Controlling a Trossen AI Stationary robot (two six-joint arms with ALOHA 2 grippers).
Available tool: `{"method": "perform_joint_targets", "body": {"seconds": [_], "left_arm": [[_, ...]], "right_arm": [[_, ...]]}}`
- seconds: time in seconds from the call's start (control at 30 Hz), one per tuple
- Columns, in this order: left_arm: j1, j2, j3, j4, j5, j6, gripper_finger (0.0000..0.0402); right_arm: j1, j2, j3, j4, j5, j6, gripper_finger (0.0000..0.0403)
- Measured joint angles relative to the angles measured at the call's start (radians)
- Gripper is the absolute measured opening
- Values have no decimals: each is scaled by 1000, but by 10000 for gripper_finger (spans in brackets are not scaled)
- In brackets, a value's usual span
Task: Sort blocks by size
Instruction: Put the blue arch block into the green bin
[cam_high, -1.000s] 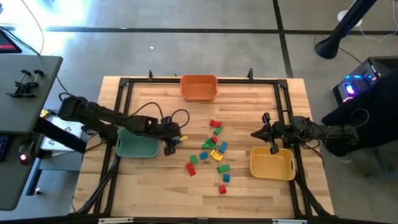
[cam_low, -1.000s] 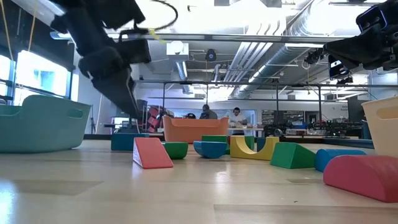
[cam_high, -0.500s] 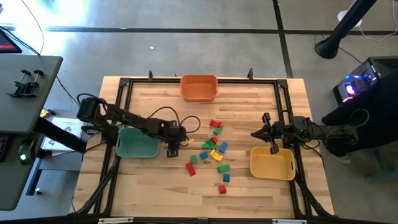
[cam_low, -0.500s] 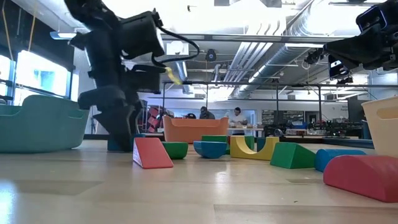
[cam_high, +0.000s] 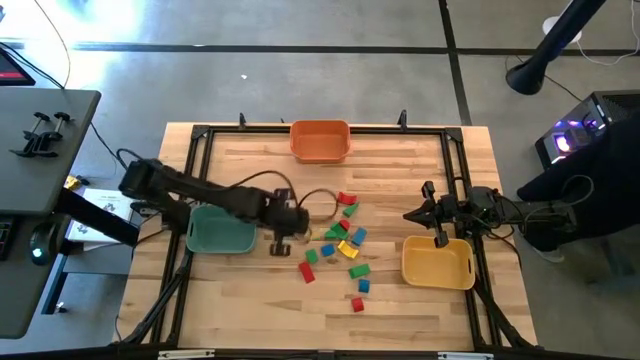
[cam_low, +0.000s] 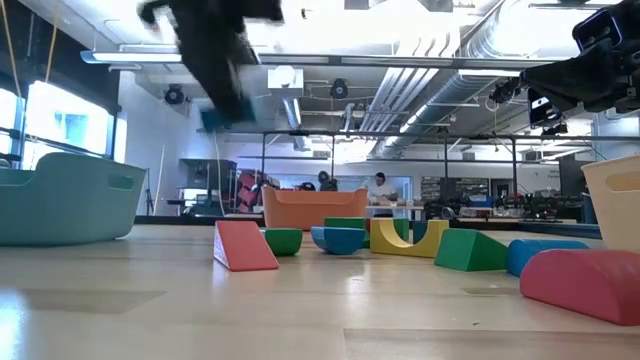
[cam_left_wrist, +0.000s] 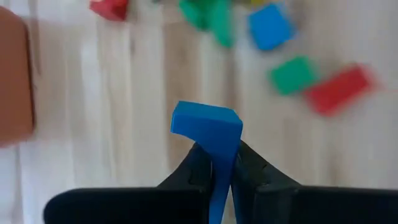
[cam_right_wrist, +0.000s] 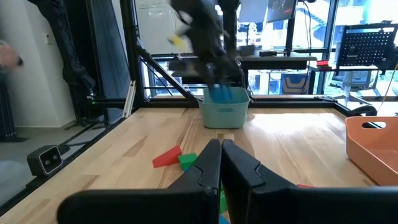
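Several small red, green, blue and yellow blocks (cam_high: 341, 238) lie scattered on the wooden table between the teal bin (cam_high: 219, 232) and the yellow bin (cam_high: 437, 263). My left gripper (cam_high: 282, 243), just right of the teal bin, is shut on one blue block (cam_left_wrist: 206, 128). In the low view that blue block (cam_low: 215, 118) hangs well above the table. My right gripper (cam_high: 440, 238) waits shut over the yellow bin's far rim, holding nothing. My left gripper pinches the blue block's narrow lower part (cam_left_wrist: 219, 180) between its two fingers (cam_left_wrist: 194, 163). The fingers come from above, pointing down. The block's wider end (cam_left_wrist: 206, 128) sticks out past the fingertips. The block is lifted clear of the table.
An orange bin (cam_high: 320, 140) stands at the table's far edge, in the middle. A black frame (cam_high: 197, 180) runs around the work area. Bare wood lies near the front edge. People show in the room far behind the table (cam_low: 378, 186).
My left gripper has moved a little toward the table's right edge, shut on the blue block that lay on the table beside the teal bin, and risen. The block is now lifted clear, high above the tabletop.
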Motion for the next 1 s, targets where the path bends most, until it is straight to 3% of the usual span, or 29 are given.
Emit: {"method": "perform_joint_targets", "body": {"seconds": [0.13,0.23,0.4,0.53,0.77,1.0], "left_arm": [[-146,-29,106,-277,0,-287,10],[-258,-74,82,-421,-3,-573,10],[-411,-177,-81,-456,-3,-964,10],[-460,-277,-279,-413,16,-1148,10],[-373,-474,-608,-202,29,-1107,10],[-200,-538,-728,-113,30,-870,10]], "right_arm": [[0,0,0,0,0,0,0],[0,0,0,0,0,0,0],[0,0,0,0,0,0,0],[0,0,0,0,0,0,0],[0,0,0,0,0,0,0],[0,0,0,0,0,0,0]]}}
